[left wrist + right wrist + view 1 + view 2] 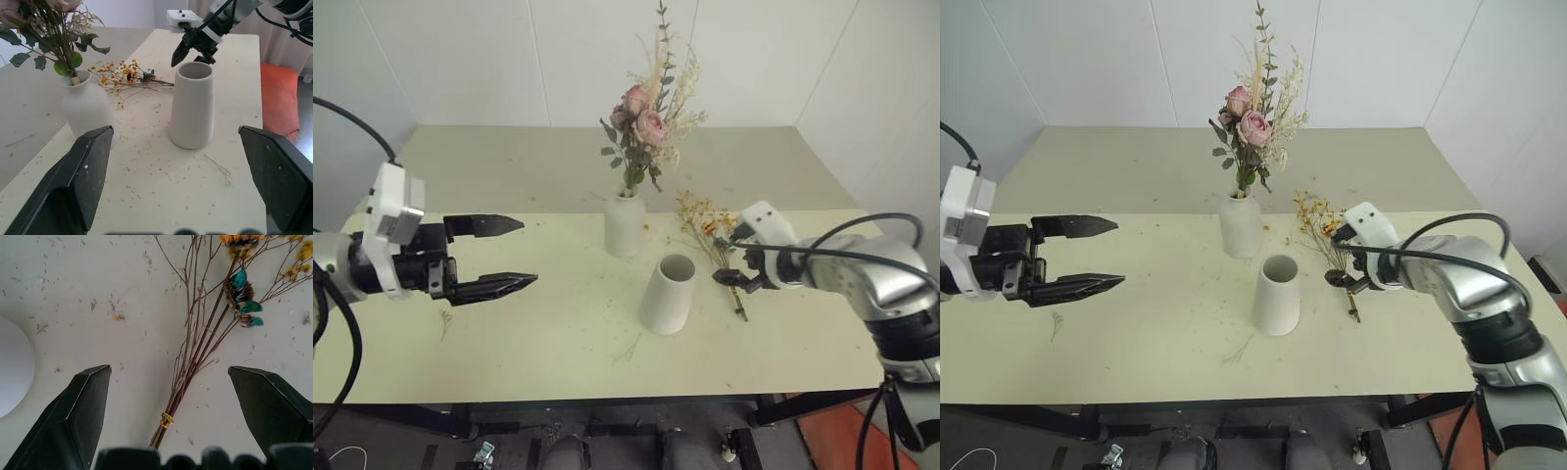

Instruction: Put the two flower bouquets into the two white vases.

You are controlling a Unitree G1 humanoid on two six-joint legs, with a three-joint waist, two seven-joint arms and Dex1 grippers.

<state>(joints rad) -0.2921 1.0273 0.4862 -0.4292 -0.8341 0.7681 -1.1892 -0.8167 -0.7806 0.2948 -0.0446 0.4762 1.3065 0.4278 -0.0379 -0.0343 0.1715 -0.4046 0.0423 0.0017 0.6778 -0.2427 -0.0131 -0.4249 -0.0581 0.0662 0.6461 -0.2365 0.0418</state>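
Note:
The pink rose bouquet (644,119) stands upright in the bottle-shaped white vase (625,225) at the table's middle. In front and to its right is the cone-like white vase (668,294), its wide mouth empty. The yellow-orange dried bouquet (708,227) lies flat on the table to the right of both vases. My right gripper (728,259) hangs open just above its thin brown stems (191,363), one finger on each side, near the gold tie (167,419). My left gripper (529,253) is open and holds nothing, well left of the vases and pointing toward them.
Dried crumbs and a loose twig (628,348) litter the pale table (509,176). A small sprig (444,321) lies near the front left. White walls close the back and sides. An orange object (279,93) sits on the floor beyond the table's right end.

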